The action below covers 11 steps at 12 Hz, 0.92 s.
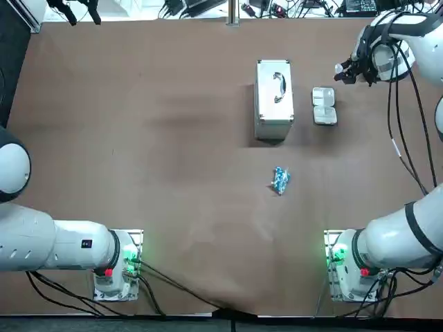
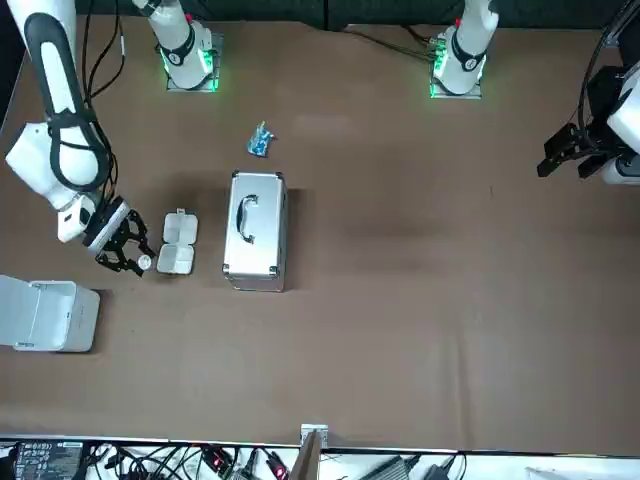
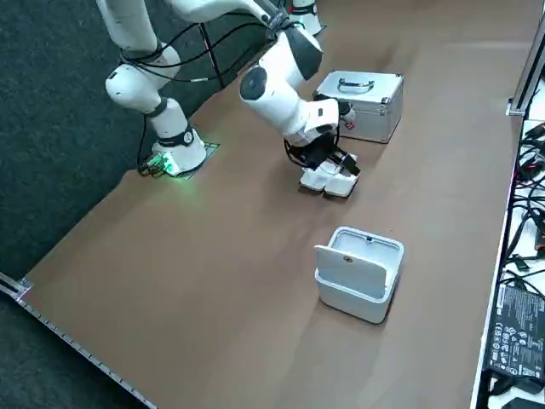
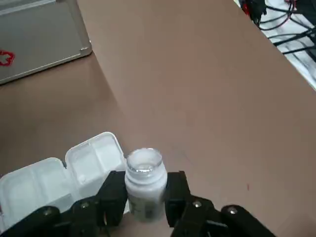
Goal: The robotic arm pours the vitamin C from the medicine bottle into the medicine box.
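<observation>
The uncapped bottle [image 4: 144, 180] is sitting clamped between the fingers of the right gripper [image 4: 144, 197], just beside the open pill box [image 4: 74, 170]. The wrist view is showing the box's bare white compartments. Overhead, the arm is hiding part of the bottle.

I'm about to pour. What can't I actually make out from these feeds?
- Contents of the medicine bottle: the wrist view shows only a pale blur inside its open mouth.
- Near edge of the medicine box: in the wrist view it is hidden behind the right gripper, which is shut on the bottle.
- Bottle in the top view: partly covered by the gripper.
- Print on the blue packet: too small in the top view.
</observation>
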Tool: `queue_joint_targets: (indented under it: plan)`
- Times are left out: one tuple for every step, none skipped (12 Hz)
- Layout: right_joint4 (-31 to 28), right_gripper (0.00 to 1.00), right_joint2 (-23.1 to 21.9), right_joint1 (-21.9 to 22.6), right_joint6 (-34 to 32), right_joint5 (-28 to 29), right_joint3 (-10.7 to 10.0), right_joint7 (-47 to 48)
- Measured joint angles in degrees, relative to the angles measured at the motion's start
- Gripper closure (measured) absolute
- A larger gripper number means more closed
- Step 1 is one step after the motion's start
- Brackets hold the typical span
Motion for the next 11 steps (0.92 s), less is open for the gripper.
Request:
queue_joint_targets:
  plan:
    - [0.17,0.56,-0.41,0.02,-0.1,-2.93,0.03,3.33]
    - [0.37,0.56,-0.85,0.1,-0.18,-8.73,0.09,8.67]
    - [0.57,0.56,-0.94,0.15,-0.18,-12.52,0.14,11.72]
    - [0.88,0.56,-0.96,0.19,-0.18,-17.0,0.18,15.34]
    - [1.25,0.56,-0.99,0.24,-0.18,-21.76,0.23,19.35]
    - [1.59,0.56,-1.02,0.41,-0.18,-26.24,0.31,22.84]
    - [1.91,0.56,-1.05,0.75,-0.18,-30.39,0.37,26.05]
    - [2.21,0.56,-1.06,1.13,-0.18,-34.15,0.44,29.15]
    - [2.44,0.56,-1.06,1.43,-0.18,-37.62,0.59,32.17]
    - [2.58,0.57,-1.06,1.79,-0.18,-40.89,0.67,34.96]
    - [2.64,0.57,-1.06,2.27,-0.18,-43.89,0.74,37.61]
